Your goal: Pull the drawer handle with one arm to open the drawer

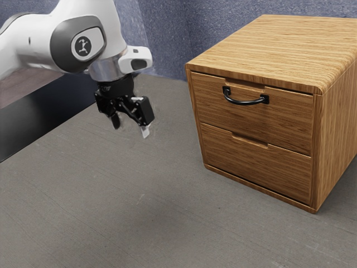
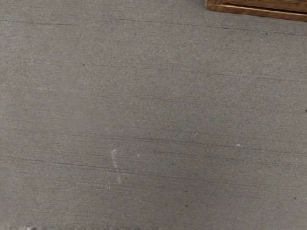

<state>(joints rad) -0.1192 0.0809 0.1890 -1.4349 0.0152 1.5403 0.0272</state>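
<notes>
A wooden cabinet with two drawers stands at the exterior view's right. Its upper drawer carries a black curved handle and sits flush with the cabinet front. The lower drawer has no handle that I can see. My gripper hangs above the grey floor well to the left of the cabinet, fingers pointing down and apart, with nothing between them. In the wrist view the cabinet's bottom edge shows as a wooden strip.
Grey textured floor spreads between my gripper and the cabinet. A dark raised ledge runs along the exterior view's left, behind the arm. A blue-grey wall stands at the back.
</notes>
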